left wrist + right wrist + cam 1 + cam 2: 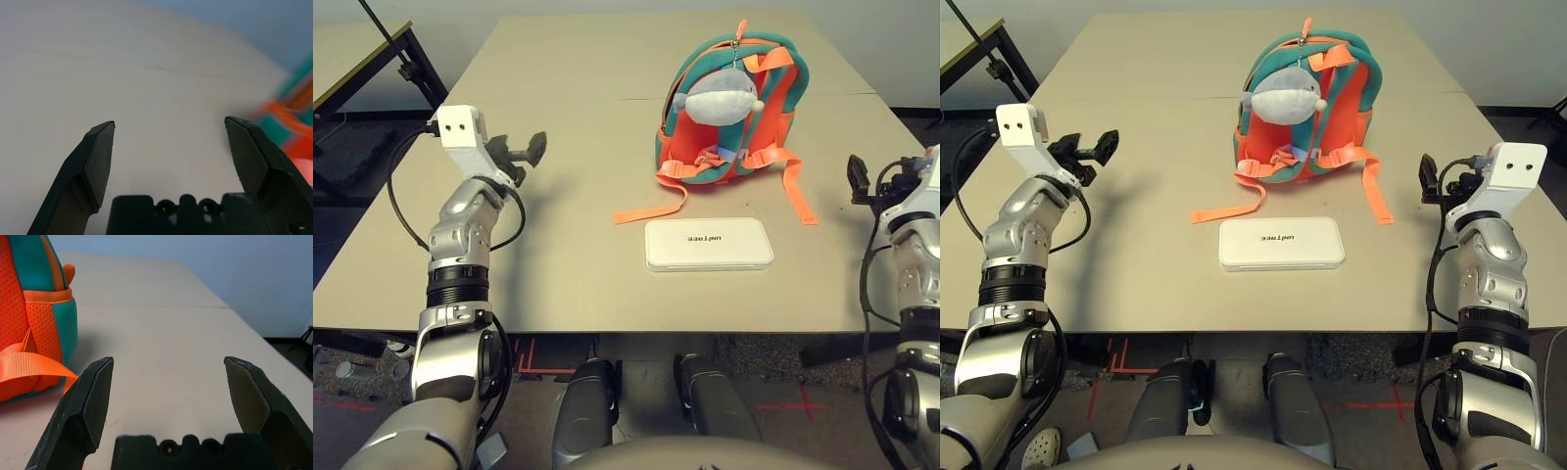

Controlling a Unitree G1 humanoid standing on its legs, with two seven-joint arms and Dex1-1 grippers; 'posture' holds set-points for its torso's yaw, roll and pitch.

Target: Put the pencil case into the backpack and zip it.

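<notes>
Pencil case (709, 244), flat and white with dark lettering on top, lies on the table (558, 245) near the front edge, roughly midway between the two arms. Just beyond it stands the backpack (732, 113), orange with teal trim, its strap side facing the robot and a grey-white plush shark (717, 98) hanging against it. One orange strap (651, 211) trails toward the case's far left corner; whether it touches the case I cannot tell. The left gripper (168, 127) hovers over the table's left side, fingers spread apart and empty. The right gripper (168, 363) hangs near the right edge, also spread wide and holding nothing, with the backpack to its left.
</notes>
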